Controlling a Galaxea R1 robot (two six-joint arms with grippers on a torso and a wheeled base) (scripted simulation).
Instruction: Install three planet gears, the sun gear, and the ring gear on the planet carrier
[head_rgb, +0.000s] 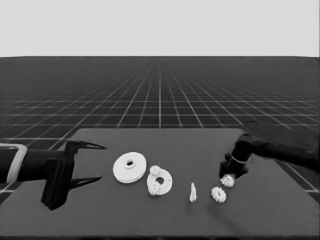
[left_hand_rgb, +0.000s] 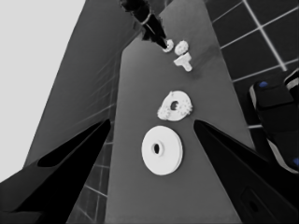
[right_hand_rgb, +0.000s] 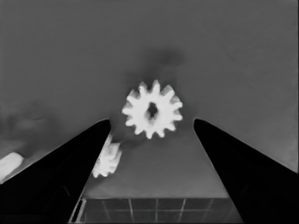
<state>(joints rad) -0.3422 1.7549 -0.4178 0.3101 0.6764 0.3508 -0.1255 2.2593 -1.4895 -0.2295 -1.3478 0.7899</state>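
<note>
Planet gear (right_hand_rgb: 152, 113) lies flat between my right gripper's (head_rgb: 228, 176) wide-open fingers, ungrasped; my left gripper (head_rgb: 89, 162) waits open at the table's left end.

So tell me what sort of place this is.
Most likely a simulated assembly bench, not a real room: a dark table stands on a boundless gridded floor under blank sky. White parts lie on it, among them a larger round part, with the right end effector over a gear.
</note>
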